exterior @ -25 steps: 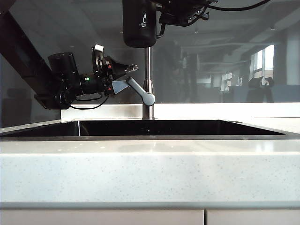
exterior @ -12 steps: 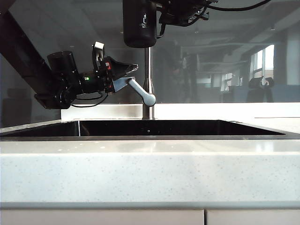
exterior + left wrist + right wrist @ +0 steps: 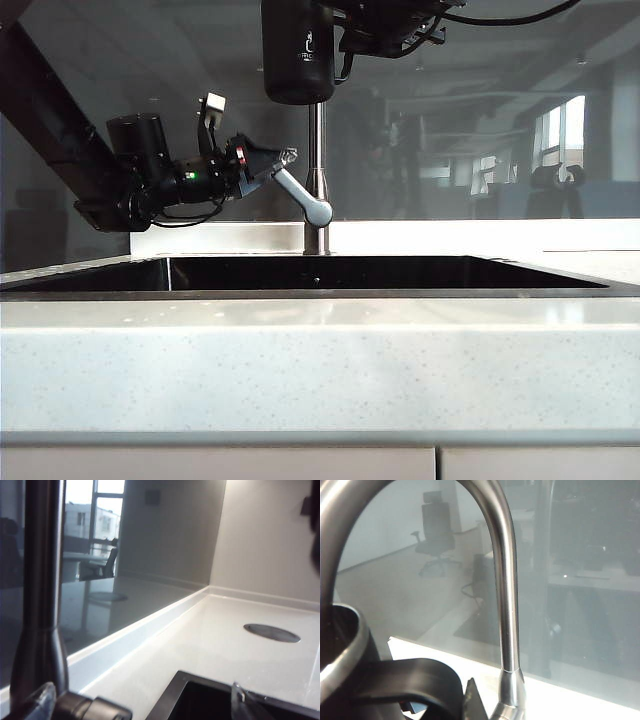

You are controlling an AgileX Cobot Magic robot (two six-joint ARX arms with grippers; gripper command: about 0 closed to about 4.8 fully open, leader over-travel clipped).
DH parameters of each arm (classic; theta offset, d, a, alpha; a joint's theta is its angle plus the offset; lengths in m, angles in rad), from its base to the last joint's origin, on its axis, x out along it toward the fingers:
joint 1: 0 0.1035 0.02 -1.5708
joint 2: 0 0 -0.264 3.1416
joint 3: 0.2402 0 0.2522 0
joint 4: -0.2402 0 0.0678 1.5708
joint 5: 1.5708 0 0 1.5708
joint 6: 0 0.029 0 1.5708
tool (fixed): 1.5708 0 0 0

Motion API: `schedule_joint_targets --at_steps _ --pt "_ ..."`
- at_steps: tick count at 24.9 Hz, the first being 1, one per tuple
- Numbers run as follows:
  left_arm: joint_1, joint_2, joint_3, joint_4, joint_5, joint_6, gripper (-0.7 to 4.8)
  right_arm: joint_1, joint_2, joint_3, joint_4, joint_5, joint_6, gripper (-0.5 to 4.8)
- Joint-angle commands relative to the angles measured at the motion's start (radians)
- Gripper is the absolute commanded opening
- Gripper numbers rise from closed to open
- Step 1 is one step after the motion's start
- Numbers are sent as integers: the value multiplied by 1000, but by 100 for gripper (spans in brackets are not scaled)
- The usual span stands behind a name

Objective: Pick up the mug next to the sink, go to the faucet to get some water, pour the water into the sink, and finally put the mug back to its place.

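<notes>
Exterior view: left hand [image 3: 283,160] sits at the free end of the short angled steel lever [image 3: 303,195], fingers spread wide with the lever tip between them; contact cannot be confirmed. Right hand [image 3: 345,30], at the top of the view, is closed on the handle of the matte black cylindrical mug with steel rim [image 3: 297,50], held upright high above the wide dark rectangular sink [image 3: 380,272] in the pale speckled desk [image 3: 320,365]. Key relation: the lever's long axis runs down and rightward from the left hand to the tall brushed-steel gooseneck faucet [image 3: 316,180]; that hand is clearly nearer. Right wrist view alone shows the faucet arching over the mug rim; left wrist view shows the lever base and sink corner.
</notes>
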Motion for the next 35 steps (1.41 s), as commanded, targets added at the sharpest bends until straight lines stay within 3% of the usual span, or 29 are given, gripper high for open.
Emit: schedule_joint_targets --at_steps 1,6,16,22,26,30,32,35 --pt "-2 -10 5 -72 -15 100 479 1 -10 10 48 1 7 -5" --pt "-2 -10 8 -106 -116 114 479 1 -10 10 48 2 7 -5" --pt "23 -10 8 -106 -143 115 479 1 -10 10 48 2 7 -5" --pt "32 -10 8 -105 -214 144 479 1 -10 10 48 2 7 -5" --pt "32 -10 8 -115 -314 208 479 0 -10 10 48 10 7 -5" --pt "33 -10 8 -128 -386 219 479 0 -10 10 48 36 7 -5" --pt "33 -10 8 -129 -383 219 479 0 -10 10 49 36 7 -5" --pt "33 -10 8 -92 -304 180 479 0 -10 10 49 36 7 -5"
